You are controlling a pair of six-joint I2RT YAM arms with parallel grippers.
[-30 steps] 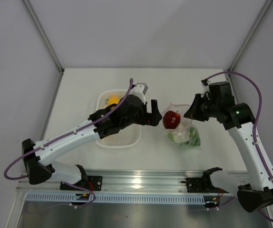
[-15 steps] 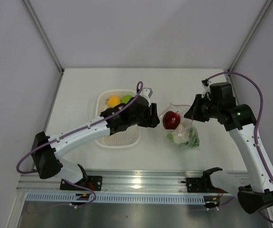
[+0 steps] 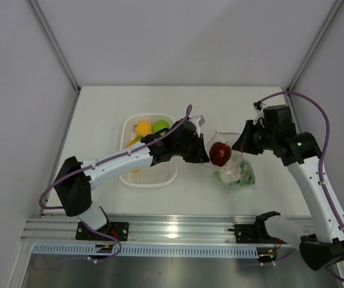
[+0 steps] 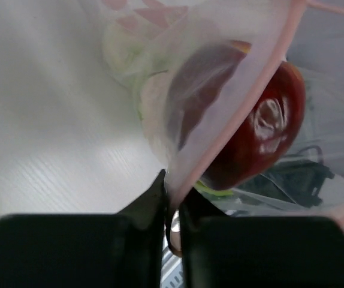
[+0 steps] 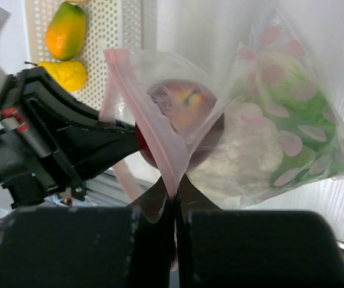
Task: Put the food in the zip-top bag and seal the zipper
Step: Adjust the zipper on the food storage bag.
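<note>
Right wrist view: we see the zip-top bag (image 5: pixel 292 114) with its mouth held open between our two claws. The dark red apple (image 5: pixel 181 102) sits at the mouth and a white cauliflower and a green lettuce lie deeper in. Our right claw (image 5: pixel 175 193) is clamped tight on the zipper (image 5: pixel 141 114) at one lip. Our left claw (image 4: pixel 172 195) pinches the pink strip at the opposite lip. Beside the bag on the desk (image 3: pixel 100 114), the white basket (image 3: pixel 160 175) holds two orange-yellow fruits (image 3: pixel 142 127) and a lime-green fruit (image 3: pixel 160 126).

A white table (image 3: pixel 100 108) stands boxed by pale grey walls (image 3: pixel 190 36), a metal rail (image 3: pixel 178 225) along its near edge.
</note>
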